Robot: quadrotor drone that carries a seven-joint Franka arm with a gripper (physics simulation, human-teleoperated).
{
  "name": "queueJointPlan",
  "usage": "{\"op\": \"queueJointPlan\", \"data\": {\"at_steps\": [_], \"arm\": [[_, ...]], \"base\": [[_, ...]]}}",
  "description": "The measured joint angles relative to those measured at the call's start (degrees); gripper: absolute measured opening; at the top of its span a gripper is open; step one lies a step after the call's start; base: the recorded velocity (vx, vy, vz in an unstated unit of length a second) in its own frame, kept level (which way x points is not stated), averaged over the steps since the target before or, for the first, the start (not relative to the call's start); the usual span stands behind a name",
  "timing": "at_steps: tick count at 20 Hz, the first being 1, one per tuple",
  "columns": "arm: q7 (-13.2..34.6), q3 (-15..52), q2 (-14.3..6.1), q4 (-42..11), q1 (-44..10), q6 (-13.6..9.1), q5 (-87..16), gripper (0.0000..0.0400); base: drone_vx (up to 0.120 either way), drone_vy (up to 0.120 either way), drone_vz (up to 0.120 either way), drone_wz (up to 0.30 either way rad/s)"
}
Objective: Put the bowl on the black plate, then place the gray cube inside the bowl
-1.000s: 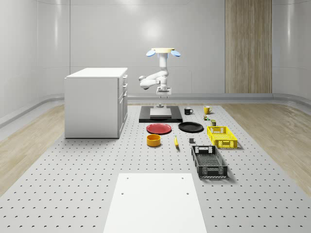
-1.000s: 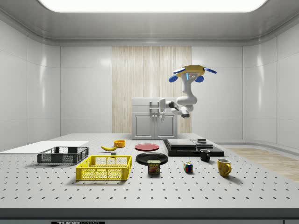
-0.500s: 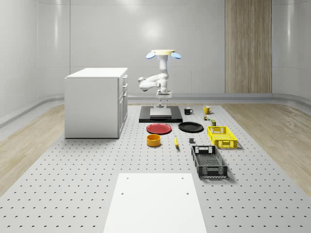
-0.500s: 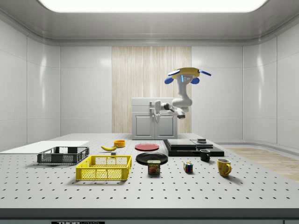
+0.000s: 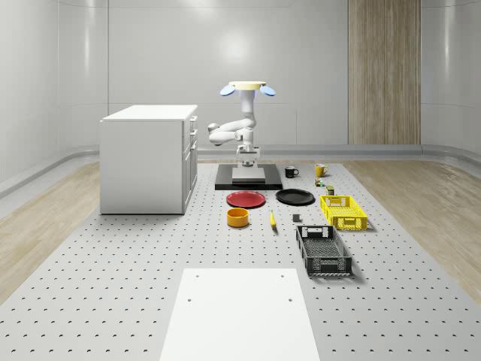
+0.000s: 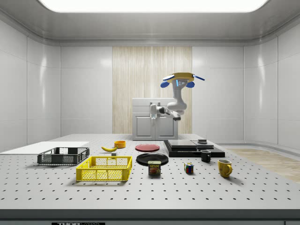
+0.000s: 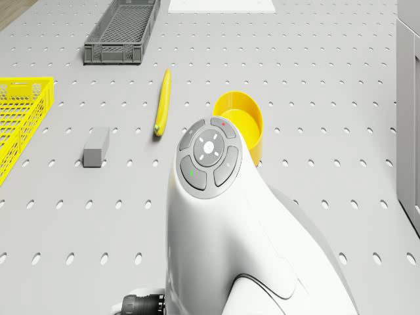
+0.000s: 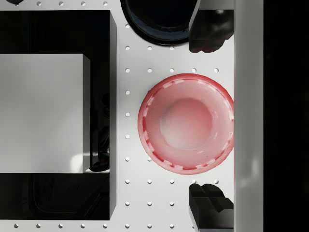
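Plainly, one piece of writing we can read is the word SPAM on the can, which stands on the surface well apart from the pincer. The surface is white and dotted with rows of holes. It lies in a room of pale panelled walls with one strip of wood panelling and a wooden floor at the sides. A white cabinet stands on it to one side of the pincer. The drone hovers over the near edge of the black platform. Its arm reaches out so that the pincer hangs in the air, pointing down, over the red plate. We see its two dark fingers spread wide, with nothing held between them. The black plate lies just past one finger, beside the red plate. The bowl, yellow and upright, rests on the surface beyond the red plate from the pincer, on the side away from the platform. The gray cube lies on the surface, farther out from the pincer, with the banana between it and the bowl.
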Motion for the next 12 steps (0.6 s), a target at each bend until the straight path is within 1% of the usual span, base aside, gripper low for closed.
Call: {"op": "queueJointPlan", "data": {"at_steps": [12], "arm": [[0.6,0.6,-2.5,0.2,-0.7,2.4,1.2,0.0400]], "base": [[0.120,0.000,0.000,0.000]]}}
